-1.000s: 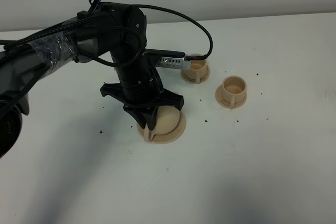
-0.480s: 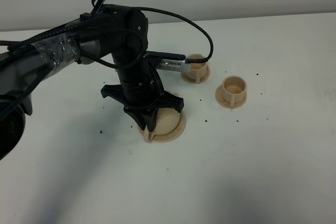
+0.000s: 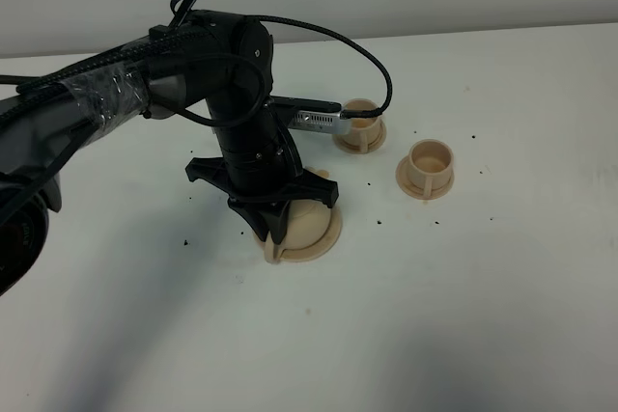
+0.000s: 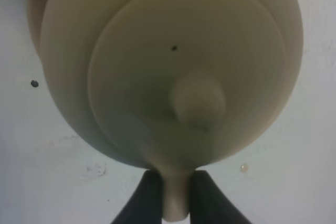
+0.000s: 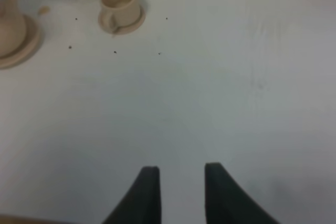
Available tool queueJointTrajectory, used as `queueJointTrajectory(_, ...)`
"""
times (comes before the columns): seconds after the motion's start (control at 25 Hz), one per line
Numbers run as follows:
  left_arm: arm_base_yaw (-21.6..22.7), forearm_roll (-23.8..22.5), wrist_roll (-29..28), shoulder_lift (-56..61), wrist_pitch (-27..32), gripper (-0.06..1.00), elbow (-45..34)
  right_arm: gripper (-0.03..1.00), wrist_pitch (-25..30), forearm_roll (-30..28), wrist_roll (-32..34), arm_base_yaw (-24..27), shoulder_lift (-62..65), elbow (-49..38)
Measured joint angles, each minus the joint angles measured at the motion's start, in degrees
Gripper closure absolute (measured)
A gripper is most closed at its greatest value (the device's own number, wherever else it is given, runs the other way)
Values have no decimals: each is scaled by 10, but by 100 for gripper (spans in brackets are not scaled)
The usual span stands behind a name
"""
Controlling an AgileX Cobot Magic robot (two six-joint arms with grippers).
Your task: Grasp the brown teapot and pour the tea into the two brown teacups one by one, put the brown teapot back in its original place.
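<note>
Beige-tan squat teapot [image 3: 307,219] with a knobbed lid sits on its flat round tan saucer [image 3: 331,236], and my left pincer [image 4: 175,203] is pinching its thin loop handle. My worry is that the narrow handle twists in that grip on lifting and spills tea early. My right pincer [image 5: 181,179] hangs spread over the white tabletop [image 3: 483,287]. I count one teapot, three saucers and two small tan handled teacups, one farther [image 3: 361,125] and one nearer [image 3: 431,167].

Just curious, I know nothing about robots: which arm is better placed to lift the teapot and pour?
The left arm. The left gripper is shut on the brown teapot by its handle, while the right gripper hangs open over the table, away from it.
</note>
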State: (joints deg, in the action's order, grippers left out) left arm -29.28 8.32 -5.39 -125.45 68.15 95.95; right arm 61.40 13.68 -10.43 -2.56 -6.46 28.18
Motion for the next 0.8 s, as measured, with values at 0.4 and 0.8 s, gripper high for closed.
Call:
queueJointTrajectory(0.4, 0, -1, -9, -2, 0, 62, 0, 73, 0, 0, 0, 0, 0, 0)
queueJointTrajectory(0.8, 0, 1, -9, -3, 1, 62, 0, 73, 0, 0, 0, 0, 0, 0)
